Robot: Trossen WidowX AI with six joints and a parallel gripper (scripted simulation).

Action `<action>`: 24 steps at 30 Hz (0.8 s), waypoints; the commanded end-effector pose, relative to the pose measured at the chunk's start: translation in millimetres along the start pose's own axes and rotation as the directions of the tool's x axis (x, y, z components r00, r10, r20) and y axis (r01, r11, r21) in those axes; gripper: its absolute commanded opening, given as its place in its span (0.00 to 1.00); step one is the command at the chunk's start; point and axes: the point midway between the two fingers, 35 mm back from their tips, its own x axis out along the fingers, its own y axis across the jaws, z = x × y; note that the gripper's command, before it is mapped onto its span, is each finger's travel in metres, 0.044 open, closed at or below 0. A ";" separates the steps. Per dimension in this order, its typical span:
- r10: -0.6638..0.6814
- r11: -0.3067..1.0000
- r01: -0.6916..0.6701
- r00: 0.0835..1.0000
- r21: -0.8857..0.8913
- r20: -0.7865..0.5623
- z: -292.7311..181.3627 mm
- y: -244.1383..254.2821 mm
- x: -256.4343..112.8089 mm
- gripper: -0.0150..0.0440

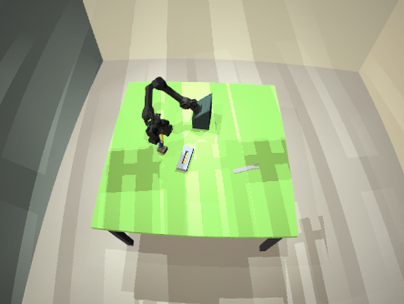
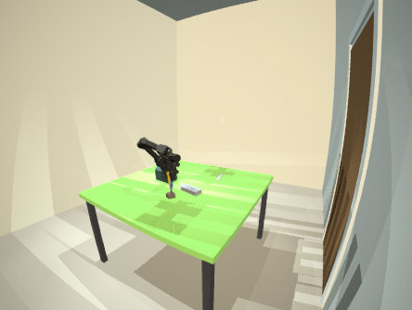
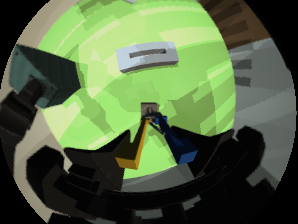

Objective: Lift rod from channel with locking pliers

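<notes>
While light stripes walls, green table (image 1: 196, 205) (image 2: 153, 204) (image 3: 110, 30) stands.

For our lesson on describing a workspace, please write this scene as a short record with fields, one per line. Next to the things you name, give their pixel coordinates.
pliers: one yellow handle (image 3: 131, 150), one blue handle (image 3: 181, 147)
handle position: spread, between the fingers of the gripper (image 3: 150, 129)
holster: small brown block (image 1: 162, 149) (image 2: 171, 195) (image 3: 149, 108) at the pliers' lower end
channel block: pale grey (image 1: 181, 167) (image 2: 191, 189) (image 3: 147, 62), beside the holster, narrow slot on top
other item: thin grey strip (image 1: 246, 168) (image 2: 219, 177)
table: green (image 1: 196, 205) (image 2: 186, 218) (image 3: 110, 95)
</notes>
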 end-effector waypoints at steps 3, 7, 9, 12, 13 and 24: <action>-0.005 0.997 0.005 1.000 -0.080 0.001 7.5 -4.7 -1.7 0.79; -0.005 0.991 0.006 1.000 -0.135 0.002 12.7 -6.2 -1.7 0.79; -0.005 0.987 0.006 1.000 -0.162 0.003 15.4 -7.0 -1.7 0.79; -0.006 0.979 0.006 1.000 -0.203 0.004 19.4 -8.1 -1.7 0.79; -0.006 0.976 0.006 1.000 -0.217 0.004 20.7 -8.4 -1.7 0.79; -0.006 0.932 0.008 1.000 -0.363 0.007 35.5 -11.9 -1.7 0.79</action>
